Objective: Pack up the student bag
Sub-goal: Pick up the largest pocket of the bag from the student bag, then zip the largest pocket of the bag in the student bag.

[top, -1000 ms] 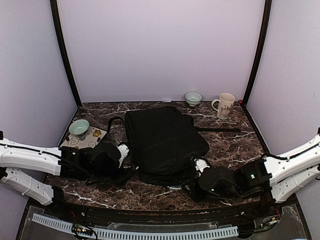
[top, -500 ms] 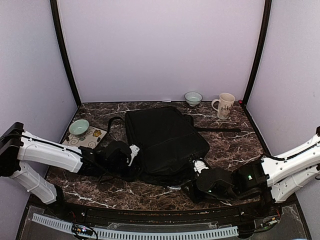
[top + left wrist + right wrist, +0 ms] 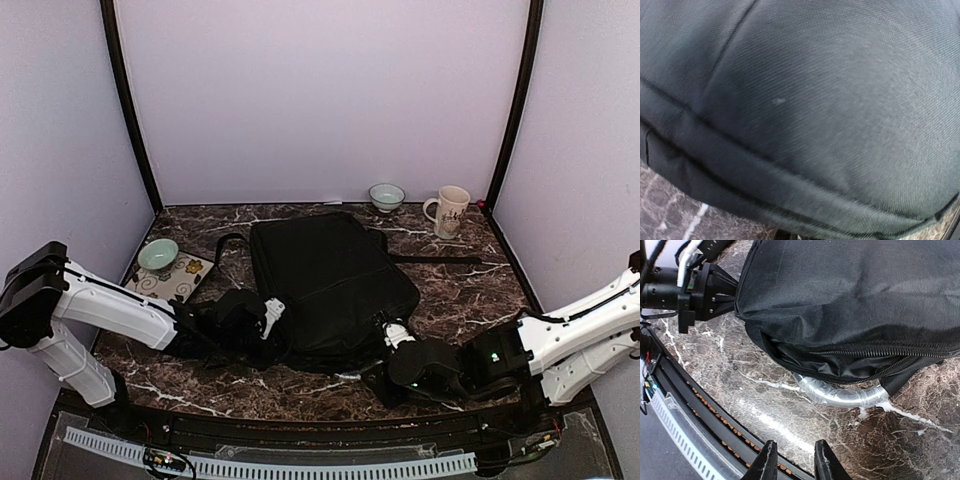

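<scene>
The black student bag lies flat in the middle of the marble table and fills the left wrist view. Its near zipper gapes open, and a clear plastic-wrapped curved thing pokes out from under that opening. My left gripper presses against the bag's near left corner. Its fingers are hidden against the cloth, and whether they pinch any fabric does not show. My right gripper hovers low over the marble just in front of the bag's near edge, open by a narrow gap with nothing in it.
A teal bowl sits on a patterned mat at the left. Another bowl and a cream mug stand at the back right. A bag strap trails right. The black front rail runs close under the right gripper.
My left arm has reached right, up against the bag's near left corner, and its gripper has closed. The right gripper has edged slightly left along the bag's near edge.
</scene>
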Robot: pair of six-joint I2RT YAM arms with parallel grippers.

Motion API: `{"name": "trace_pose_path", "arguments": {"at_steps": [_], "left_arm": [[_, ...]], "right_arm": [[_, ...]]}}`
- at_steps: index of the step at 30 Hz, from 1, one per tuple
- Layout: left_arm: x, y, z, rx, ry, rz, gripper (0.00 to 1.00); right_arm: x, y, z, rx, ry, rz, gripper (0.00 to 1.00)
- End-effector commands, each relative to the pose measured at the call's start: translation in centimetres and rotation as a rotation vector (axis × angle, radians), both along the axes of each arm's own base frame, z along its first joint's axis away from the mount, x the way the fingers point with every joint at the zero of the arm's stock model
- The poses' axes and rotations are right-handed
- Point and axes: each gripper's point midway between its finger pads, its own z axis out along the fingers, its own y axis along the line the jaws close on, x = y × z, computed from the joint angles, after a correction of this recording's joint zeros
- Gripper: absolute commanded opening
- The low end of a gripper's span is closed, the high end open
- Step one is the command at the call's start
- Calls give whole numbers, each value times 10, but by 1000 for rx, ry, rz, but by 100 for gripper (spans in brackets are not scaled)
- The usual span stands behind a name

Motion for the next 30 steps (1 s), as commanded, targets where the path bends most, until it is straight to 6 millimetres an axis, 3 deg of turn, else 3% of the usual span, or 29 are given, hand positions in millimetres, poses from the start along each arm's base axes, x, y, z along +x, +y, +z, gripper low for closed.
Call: {"name": "trace_pose_path", "arguments": {"at_steps": [1,8,14,20,25,30], "left_arm": [[-2,0,-3,-33,-10,-16,0],[-15,10,0,-59,55,11,0],[-26,16,-4,-55,116,14,0],[-38,7,0,-88,159,-36,0],[-43,1,2,-102,183,-56,0],[-65,-7,-2,-133,221,-116,0]], "right_arm": [[1,10,5,9,-15,-6,28],[5,14,-15,-76,-27,-31,31],[3,31,-30,-106,-13,-8,31],[11,46,-63,-163,12,6,31],[25,47,-91,-215,48,-2,28],[33,58,-105,-203,52,17,25]]}}
